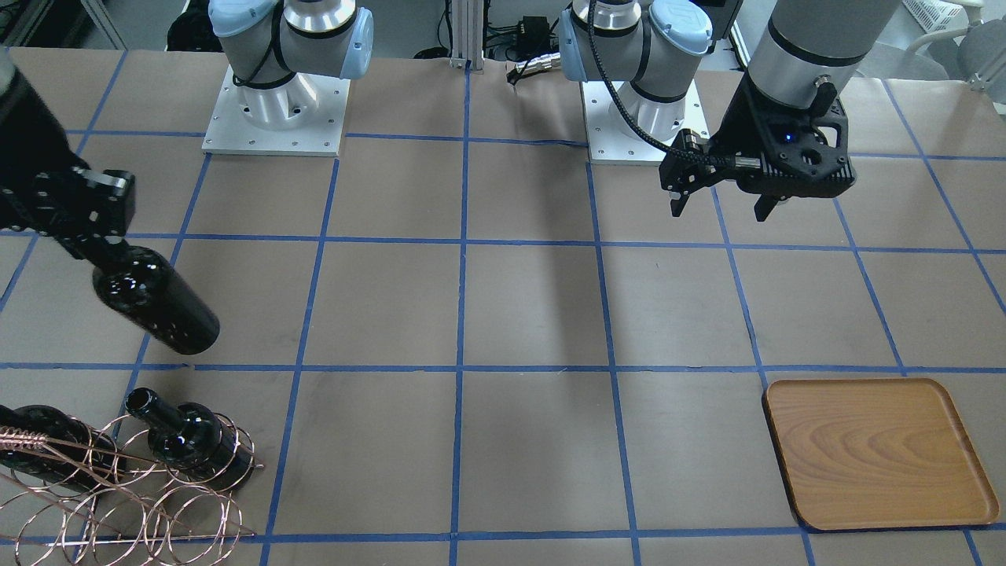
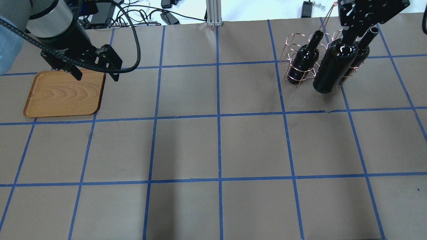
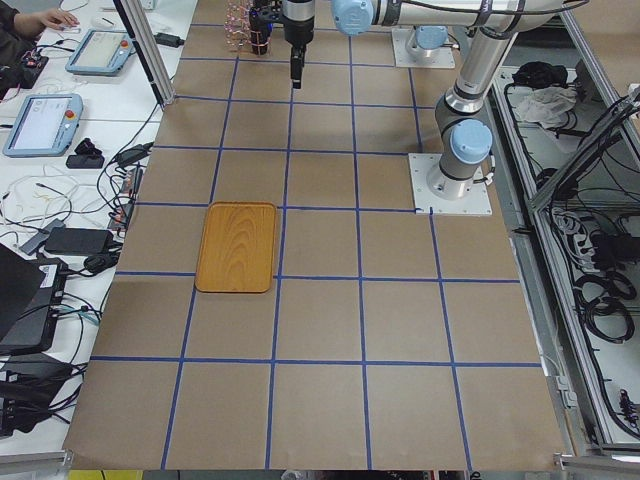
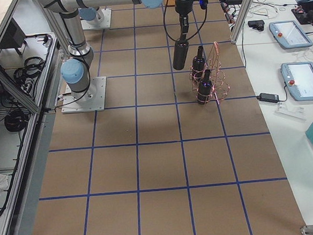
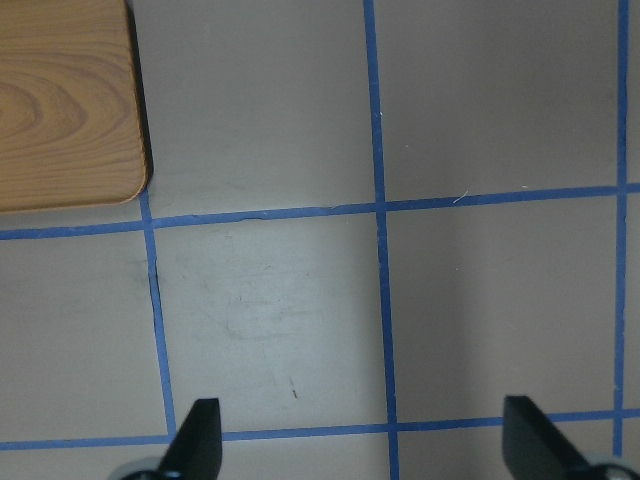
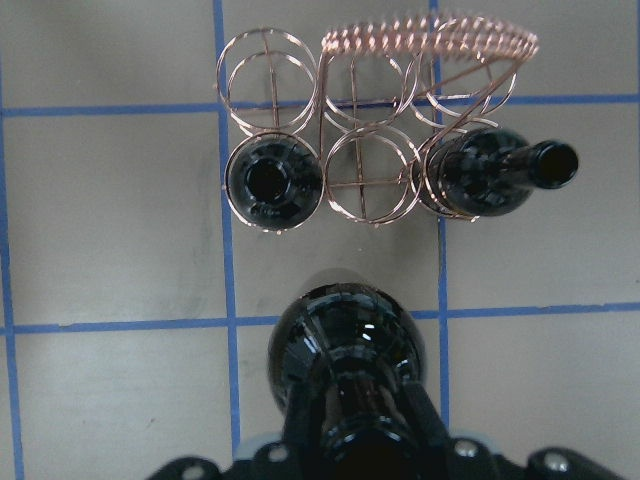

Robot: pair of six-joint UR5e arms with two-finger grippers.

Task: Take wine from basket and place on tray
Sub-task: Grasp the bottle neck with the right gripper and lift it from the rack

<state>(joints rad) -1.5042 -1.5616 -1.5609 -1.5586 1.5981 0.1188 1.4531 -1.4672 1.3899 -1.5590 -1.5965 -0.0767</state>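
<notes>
Black glass gleams in the upper right of the overhead view, where a wine bottle [image 2: 333,66] hangs neck-up from the right claw [image 2: 349,37], whose fingers are closed around its neck. It hangs just in front of the copper wire rack [image 2: 293,41], and two more bottles [image 2: 302,61] rest in the rack's loops behind it. In the upper left, the left claw [image 2: 96,77] hovers spread wide and empty, near a corner of the wooden tray [image 2: 60,96].
</notes>
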